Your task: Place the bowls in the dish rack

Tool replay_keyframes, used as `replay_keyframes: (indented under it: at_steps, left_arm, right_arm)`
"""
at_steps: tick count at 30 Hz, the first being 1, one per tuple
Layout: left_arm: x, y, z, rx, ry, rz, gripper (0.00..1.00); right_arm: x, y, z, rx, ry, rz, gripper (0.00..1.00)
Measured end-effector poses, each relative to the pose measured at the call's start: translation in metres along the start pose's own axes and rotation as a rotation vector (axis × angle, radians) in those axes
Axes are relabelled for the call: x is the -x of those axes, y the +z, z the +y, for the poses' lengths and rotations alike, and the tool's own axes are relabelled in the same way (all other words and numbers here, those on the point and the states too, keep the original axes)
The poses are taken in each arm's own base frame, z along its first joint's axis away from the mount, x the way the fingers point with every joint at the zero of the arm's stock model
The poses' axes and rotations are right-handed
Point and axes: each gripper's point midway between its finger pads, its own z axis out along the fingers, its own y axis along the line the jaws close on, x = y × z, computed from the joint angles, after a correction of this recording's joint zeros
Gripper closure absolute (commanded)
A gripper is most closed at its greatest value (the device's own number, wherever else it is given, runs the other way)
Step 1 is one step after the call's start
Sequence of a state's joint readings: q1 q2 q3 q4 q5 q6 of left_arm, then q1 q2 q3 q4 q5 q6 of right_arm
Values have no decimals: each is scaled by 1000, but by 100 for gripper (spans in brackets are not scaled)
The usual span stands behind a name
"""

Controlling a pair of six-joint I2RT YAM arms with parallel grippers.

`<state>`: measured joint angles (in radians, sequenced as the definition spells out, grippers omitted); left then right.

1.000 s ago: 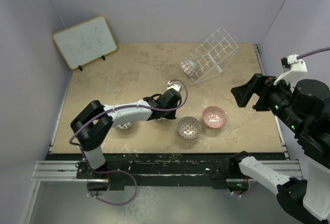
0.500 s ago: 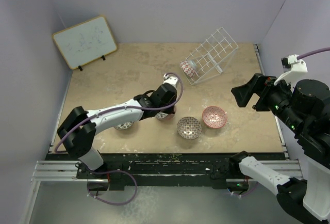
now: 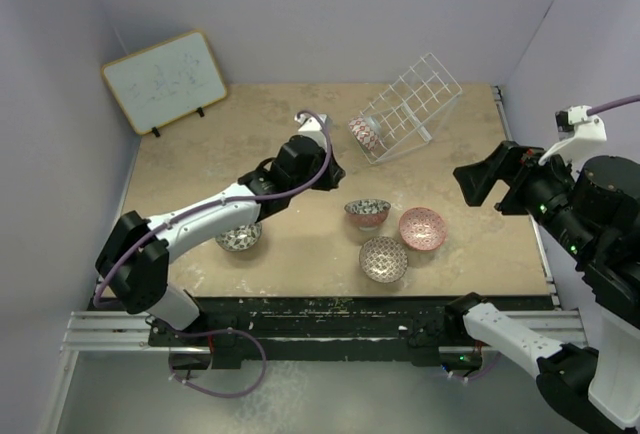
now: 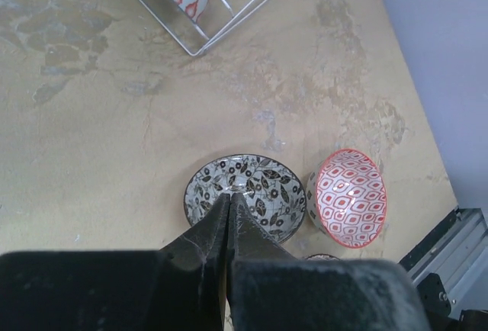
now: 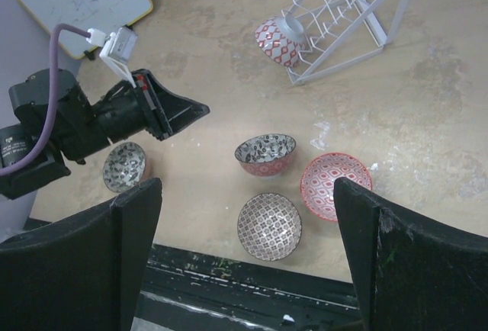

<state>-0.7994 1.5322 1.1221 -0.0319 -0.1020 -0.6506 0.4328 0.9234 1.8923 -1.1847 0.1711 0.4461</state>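
Observation:
The white wire dish rack (image 3: 415, 99) stands tilted at the back right. It holds one bowl with a red-and-white outside (image 3: 364, 131) at its lower left end. Four bowls lie on the table: a grey-white floral bowl (image 3: 367, 212), a pink bowl (image 3: 421, 227), a lattice bowl (image 3: 383, 258) and another grey-white bowl (image 3: 239, 237). My left gripper (image 3: 333, 170) is shut and empty, raised up and left of the floral bowl (image 4: 267, 194); its tips (image 4: 229, 198) point at that bowl. My right gripper (image 3: 478, 184) is wide open, high at the right.
A wood-framed whiteboard (image 3: 165, 79) leans at the back left. The table's front edge and a black rail (image 3: 330, 314) run just below the lattice bowl. Purple walls close in on three sides.
My left gripper rose and drew back up-left from the floral bowl. That bowl now lies further right. The lattice bowl shifted down-right. The right arm barely moved.

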Motion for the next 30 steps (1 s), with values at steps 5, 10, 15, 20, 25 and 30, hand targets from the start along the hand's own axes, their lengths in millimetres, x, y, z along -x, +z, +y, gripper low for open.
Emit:
replay_keyframes:
  at_steps: [5, 10, 15, 20, 25, 30]
  left_arm:
    - [-5, 4, -10, -65, 22, 20, 84]
    - [-15, -1, -39, -262, 126, 74, 57]
    - [-39, -3, -53, -413, 265, 165, 43]
    - [-65, 11, -50, -467, 383, 279, 21]
    - [-78, 17, -54, -492, 515, 327, 16]
    - [-83, 20, -73, -537, 645, 321, 17]
  right_arm:
    - [-1, 0, -1, -5, 0, 5, 4]
    - [-2, 0, -1, -6, 2, 9, 4]
    - [-5, 2, -2, -9, 0, 17, 4]
    - [-7, 3, -2, -12, -1, 25, 4]
    - [-9, 1, -4, -11, 0, 22, 4]
    - [-9, -3, -5, -9, 2, 16, 3]
